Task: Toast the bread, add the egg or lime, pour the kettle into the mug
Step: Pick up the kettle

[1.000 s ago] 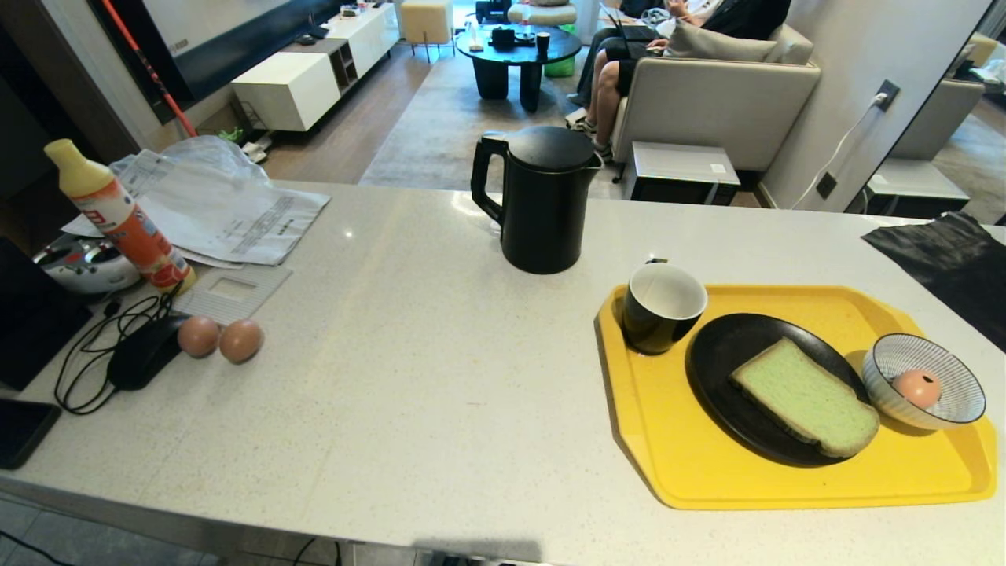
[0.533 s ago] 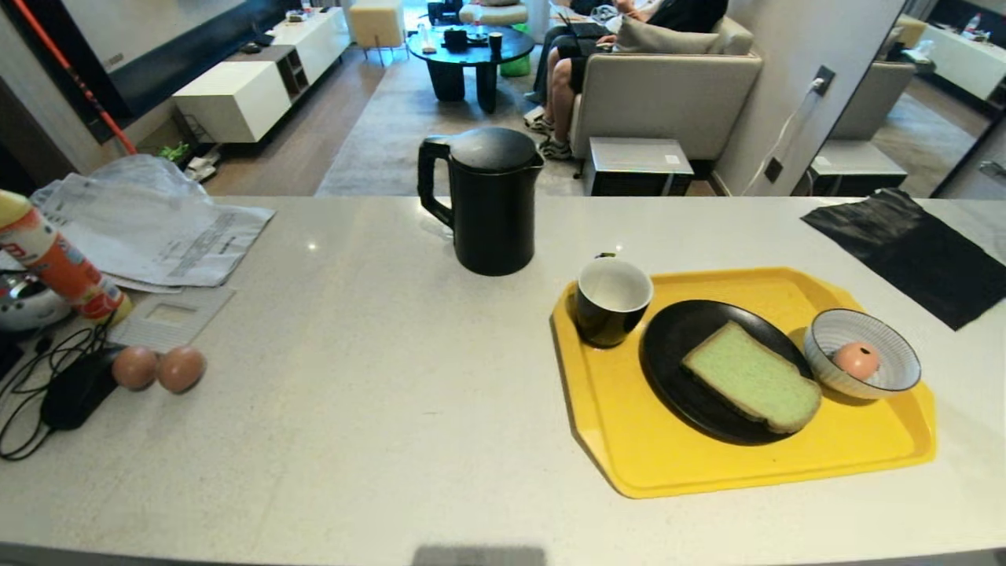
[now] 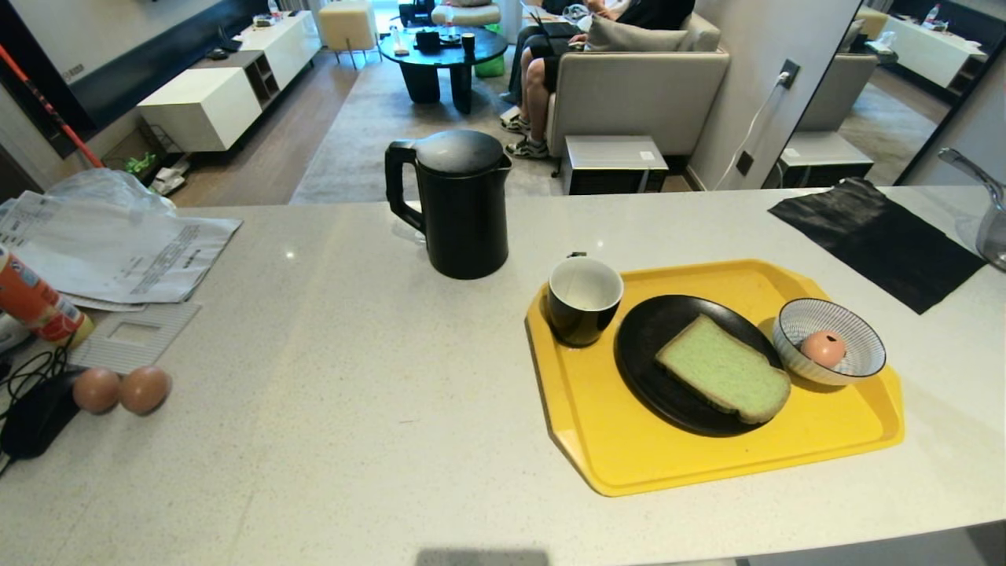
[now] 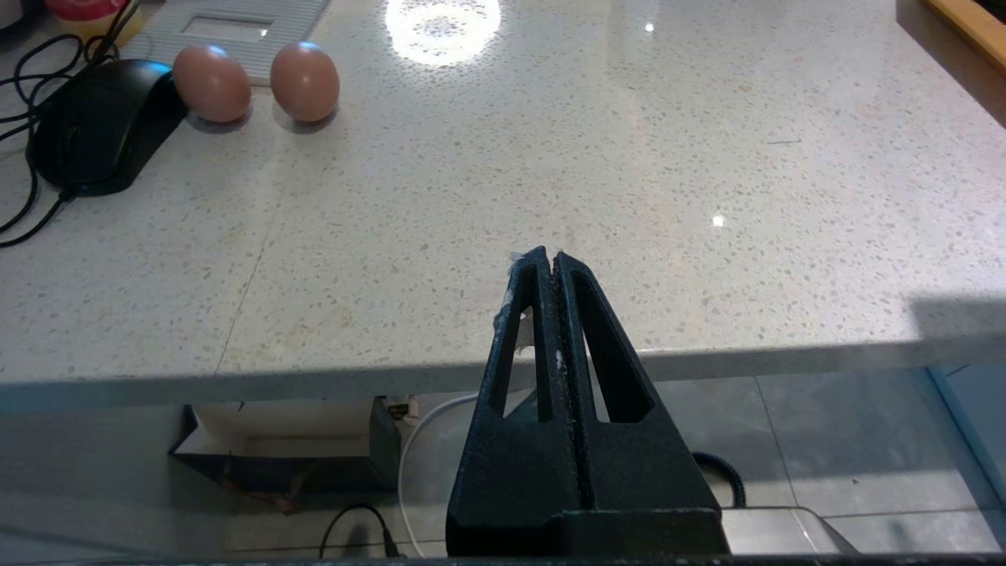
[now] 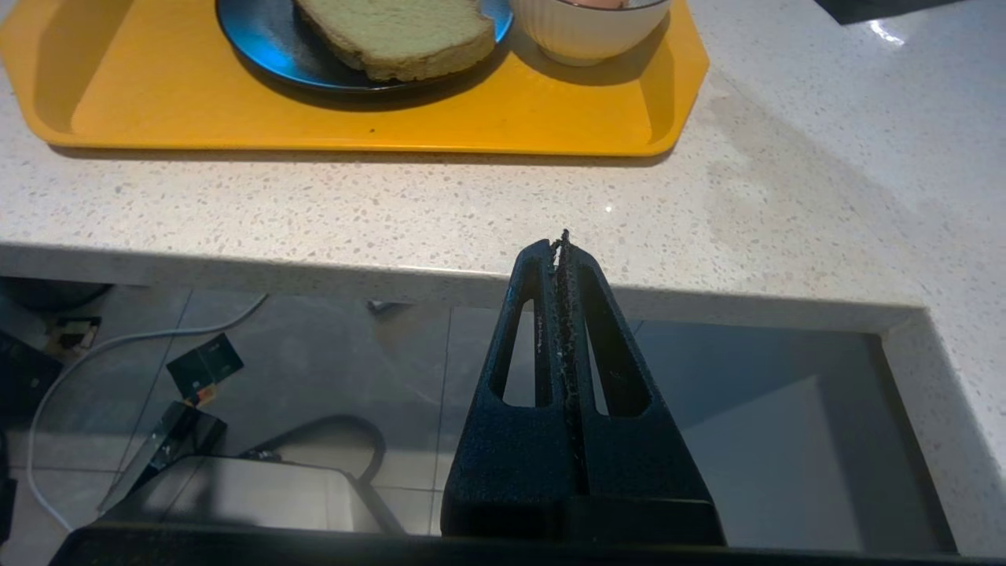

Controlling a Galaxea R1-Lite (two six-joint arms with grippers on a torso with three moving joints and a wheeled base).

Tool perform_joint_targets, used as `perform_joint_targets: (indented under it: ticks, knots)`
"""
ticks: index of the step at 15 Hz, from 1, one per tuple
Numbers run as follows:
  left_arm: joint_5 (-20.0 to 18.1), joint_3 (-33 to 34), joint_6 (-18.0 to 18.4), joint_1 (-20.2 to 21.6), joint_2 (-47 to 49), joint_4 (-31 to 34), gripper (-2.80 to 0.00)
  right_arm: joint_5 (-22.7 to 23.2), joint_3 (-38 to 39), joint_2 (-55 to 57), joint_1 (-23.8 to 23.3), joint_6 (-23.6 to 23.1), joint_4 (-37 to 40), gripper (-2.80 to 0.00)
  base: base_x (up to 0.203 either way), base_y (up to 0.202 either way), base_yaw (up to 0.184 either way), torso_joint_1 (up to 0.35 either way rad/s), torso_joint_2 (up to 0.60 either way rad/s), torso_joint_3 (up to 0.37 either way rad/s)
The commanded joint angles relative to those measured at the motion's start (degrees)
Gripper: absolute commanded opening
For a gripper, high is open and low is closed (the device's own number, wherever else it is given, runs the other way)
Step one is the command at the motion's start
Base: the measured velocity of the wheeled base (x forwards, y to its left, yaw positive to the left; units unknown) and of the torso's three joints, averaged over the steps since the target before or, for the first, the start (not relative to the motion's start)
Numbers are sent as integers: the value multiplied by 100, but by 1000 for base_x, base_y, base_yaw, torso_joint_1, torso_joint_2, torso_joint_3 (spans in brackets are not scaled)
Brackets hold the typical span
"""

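At the far left, well out from our left claw (image 4: 548, 259), we see a black computer mouse (image 3: 35, 413) with two plain brown eggs (image 3: 122, 389) close together just beside it, and papers (image 3: 118, 248) farther back. Our left claw sits at the near edge of the table (image 3: 354, 409), its fingers pressed together on nothing, with bare stone ahead of it and the eggs away to its left.

Farther along, beyond both claws toward the far side of the table, the kettle (image 3: 460, 204) stands upright, lid on, handle to the left. To its right and nearer us lies a yellow tray (image 3: 707, 464). On the tray's left end the mug (image 3: 583, 300) stands upright with its white inside showing. Just beside it a black plate (image 3: 652, 369) carries the bread (image 3: 723, 377), lying flat. At the tray's right end a striped bowl (image 3: 829, 350) holds the egg (image 3: 823, 347).

Our right claw (image 5: 559, 244) hangs just short of the table's near edge, closed tight and empty; the tray lies ahead of it and slightly left, with the bread and bowl set back from its near edge. A black cloth (image 3: 876, 240) lies farther back on the right.
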Motion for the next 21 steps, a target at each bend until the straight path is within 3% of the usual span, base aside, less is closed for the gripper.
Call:
perform_joint_targets:
  ticks: [1, 5, 8, 10, 15, 17, 19, 21]
  knots:
    - [2, 88, 5, -1, 0, -10, -280, 2, 6, 2, 2, 11, 0, -280, 0, 0, 0, 0, 0, 0]
    - [1, 25, 19, -1, 0, -59, -280, 2, 3, 2, 2, 0, 0, -280, 0, 0, 0, 0, 0, 0]
    - [-227, -1178, 34, -1, 278, 30, -280, 2, 1, 2, 2, -4, 0, -280, 0, 0, 0, 0, 0, 0]
    - [-206, -2216, 21, 2, 1156, 192, -280, 2, 0, 2, 2, -5, 0, -280, 0, 0, 0, 0, 0, 0]
    - [540, -4490, -172, 7, 3565, 296, -280, 2, 1, 2, 2, -6, 0, -280, 0, 0, 0, 0, 0, 0]
    - [715, -4866, -230, 144, 4253, 294, -280, 2, 3, 2, 2, -6, 0, -280, 0, 0, 0, 0, 0, 0]
    - [777, -5254, -250, 539, 4969, 184, -280, 2, 0, 2, 1, -5, 0, -280, 0, 0, 0, 0, 0, 0]
    - [788, -5538, -256, 863, 5648, -245, -280, 2, 0, 2, 2, 12, 0, -280, 0, 0, 0, 0, 0, 0]
